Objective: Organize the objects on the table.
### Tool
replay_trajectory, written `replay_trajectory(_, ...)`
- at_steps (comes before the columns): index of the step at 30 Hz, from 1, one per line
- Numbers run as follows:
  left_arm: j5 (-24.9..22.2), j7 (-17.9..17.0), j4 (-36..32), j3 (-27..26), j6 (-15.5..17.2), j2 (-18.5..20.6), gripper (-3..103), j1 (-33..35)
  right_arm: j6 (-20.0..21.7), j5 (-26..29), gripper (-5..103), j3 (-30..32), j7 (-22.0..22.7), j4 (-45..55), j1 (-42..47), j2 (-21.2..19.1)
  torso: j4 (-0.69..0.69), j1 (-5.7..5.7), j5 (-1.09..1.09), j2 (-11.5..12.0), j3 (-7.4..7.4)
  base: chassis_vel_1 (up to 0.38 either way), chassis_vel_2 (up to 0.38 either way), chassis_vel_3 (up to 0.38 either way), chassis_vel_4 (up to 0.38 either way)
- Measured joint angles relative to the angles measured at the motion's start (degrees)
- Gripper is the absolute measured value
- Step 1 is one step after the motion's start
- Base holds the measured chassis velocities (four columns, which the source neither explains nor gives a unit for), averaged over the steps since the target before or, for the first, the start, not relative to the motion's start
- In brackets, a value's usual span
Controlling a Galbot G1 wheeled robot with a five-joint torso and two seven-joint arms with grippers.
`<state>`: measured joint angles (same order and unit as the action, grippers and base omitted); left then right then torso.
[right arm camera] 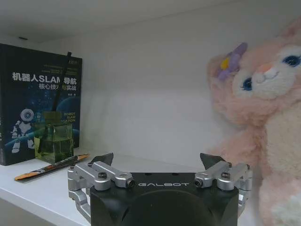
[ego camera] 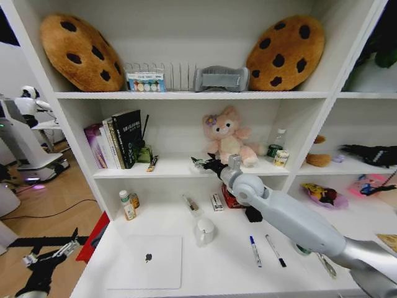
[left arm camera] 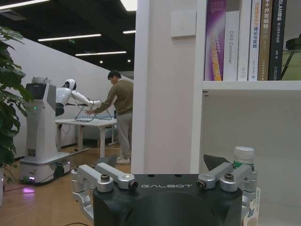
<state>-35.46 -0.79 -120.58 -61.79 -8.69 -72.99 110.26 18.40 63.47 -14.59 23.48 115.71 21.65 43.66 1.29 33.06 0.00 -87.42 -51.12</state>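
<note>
On the white desk (ego camera: pixel 186 282), the silver laptop (ego camera: pixel 146 262) lies closed at the front left, well left of the white mug (ego camera: pixel 205 231). The blue-capped marker (ego camera: pixel 255 251) and black-capped marker (ego camera: pixel 275 250) lie side by side, apart, right of the mug. The right gripper (ego camera: pixel 206 163) reaches above the mug to the middle shelf beside the pink plush toy (ego camera: pixel 229 139), its fingers (right arm camera: pixel 102 159) spread open and empty; the left gripper (left arm camera: pixel 164 175) also stands open, holding nothing.
</note>
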Motion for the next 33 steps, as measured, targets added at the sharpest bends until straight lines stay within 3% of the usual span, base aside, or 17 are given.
replay_trajectory(6, 0.2, -0.2, 0.1, 0.1, 0.2, 0.0, 100, -0.2, -1.3, -5.0, 100, 13.5, -1.6, 8.5, 15.5, -5.9, 0.02, 0.00, 0.00, 0.0, 0.00, 0.000, 0.000, 0.000, 0.000)
replay_trajectory(14, 0.8, -0.3, 0.7, 0.2, 0.3, -0.6, 100, -0.5, -3.5, -11.5, 100, 24.1, -3.0, 14.5, 31.2, -7.7, 0.02, 0.00, 0.01, 0.0, 0.00, 0.000, 0.000, 0.000, 0.000)
replay_trajectory(19, 1.1, -0.3, 0.4, 0.3, 0.2, -1.4, 100, -0.2, -5.5, -15.9, 100, 37.5, -3.6, 17.6, 45.3, -5.6, 0.00, 0.00, 0.00, 0.0, 0.00, 0.000, 0.000, 0.000, 0.000)
replay_trajectory(20, 1.1, -0.3, 0.4, 0.3, 0.2, -1.4, 100, -0.2, -5.5, -15.9, 100, 37.5, -3.6, 17.6, 45.3, -5.6, 0.00, 0.00, 0.00, 0.0, 0.00, 0.000, 0.000, 0.000, 0.000)
replay_trajectory(23, 1.4, -0.3, 0.4, 0.3, 0.1, -1.6, 100, -0.1, -7.3, -18.1, 100, 45.8, -4.5, 18.9, 56.6, -3.0, 0.03, -0.01, 0.00, 0.0, 0.00, 0.000, 0.000, 0.000, 0.000)
replay_trajectory(28, 2.2, -0.3, 0.1, 0.8, 0.1, -2.2, 100, -0.1, -9.0, -21.2, 100, 50.3, -4.6, 19.0, 63.4, 1.1, 0.01, -0.01, -0.01, 0.0, 0.00, 0.000, 0.000, 0.000, 0.000)
replay_trajectory(29, 2.3, -0.3, -0.2, 0.9, 0.1, -2.5, 100, -0.1, -9.8, -23.0, 100, 51.9, -4.6, 18.4, 66.5, 3.9, 0.02, -0.01, 0.01, 0.0, 0.00, 0.000, 0.000, 0.000, 0.000)
replay_trajectory(33, 2.4, -0.2, -0.2, 0.8, 0.0, -2.7, 100, 0.2, -11.1, -25.5, 100, 53.5, -4.7, 17.4, 70.9, 7.7, 0.01, -0.01, 0.00, 0.0, 0.00, 0.000, 0.000, 0.000, 0.000)
